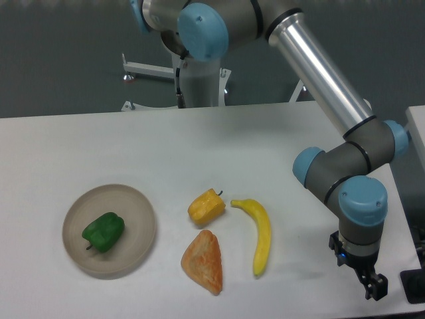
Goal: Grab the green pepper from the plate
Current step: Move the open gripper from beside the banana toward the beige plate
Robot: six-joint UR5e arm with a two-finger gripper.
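The green pepper lies on the round beige plate at the table's left, its dark stem pointing toward the front left. My gripper hangs far off at the front right corner of the table, pointing down, well apart from the plate. Its dark fingers stand apart, and the open gap between them shows. Nothing is seen held in them.
A yellow-orange pepper, a banana and an orange bread-like wedge lie mid-table between the plate and the gripper. The arm's base stands behind the table's far edge. A dark object sits at the right edge.
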